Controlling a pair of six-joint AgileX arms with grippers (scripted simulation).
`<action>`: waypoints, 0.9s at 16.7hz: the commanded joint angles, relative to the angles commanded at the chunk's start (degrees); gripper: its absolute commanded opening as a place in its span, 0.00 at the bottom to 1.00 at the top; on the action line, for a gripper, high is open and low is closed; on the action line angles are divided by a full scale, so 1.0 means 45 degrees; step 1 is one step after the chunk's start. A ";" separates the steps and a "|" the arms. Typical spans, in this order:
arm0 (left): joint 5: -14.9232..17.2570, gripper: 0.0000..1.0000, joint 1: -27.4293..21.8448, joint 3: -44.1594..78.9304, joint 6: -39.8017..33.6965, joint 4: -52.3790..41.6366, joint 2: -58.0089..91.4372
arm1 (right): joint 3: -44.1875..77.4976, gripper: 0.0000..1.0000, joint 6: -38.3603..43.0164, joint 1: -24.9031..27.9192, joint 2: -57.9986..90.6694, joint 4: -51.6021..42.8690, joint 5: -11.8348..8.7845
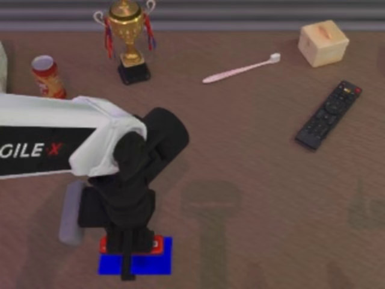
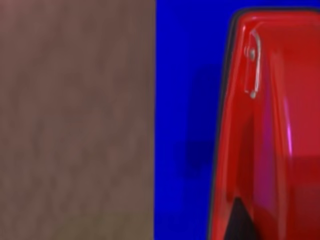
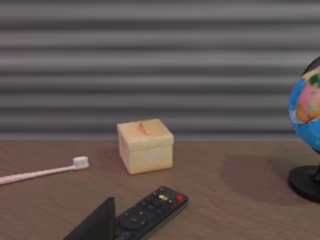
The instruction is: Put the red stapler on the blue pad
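The red stapler [image 1: 155, 245] lies lengthwise along the far edge of the blue pad [image 1: 162, 264], near the table's front left. My left gripper [image 1: 127, 253] points down onto its middle and hides most of it; it is still above the stapler. In the left wrist view the glossy stapler [image 2: 270, 125] with its silvery mark fills one side. The blue pad [image 2: 185, 100] lies right beside it. One dark fingertip [image 2: 240, 222] shows against the red. My right gripper [image 3: 95, 225], parked out of the top view, shows only as a dark wedge.
A gold trophy [image 1: 128, 39] and a red can [image 1: 48, 75] stand at the back left. A pink toothbrush [image 1: 240, 69], a tan box [image 1: 323, 42] and a black remote [image 1: 329, 114] lie at the back right. A globe [image 3: 307, 130] stands at the right.
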 joint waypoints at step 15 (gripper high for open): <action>0.0000 1.00 0.0000 0.0000 0.0000 0.0000 0.0000 | 0.0000 1.00 0.0000 0.0000 0.0000 0.0000 0.0000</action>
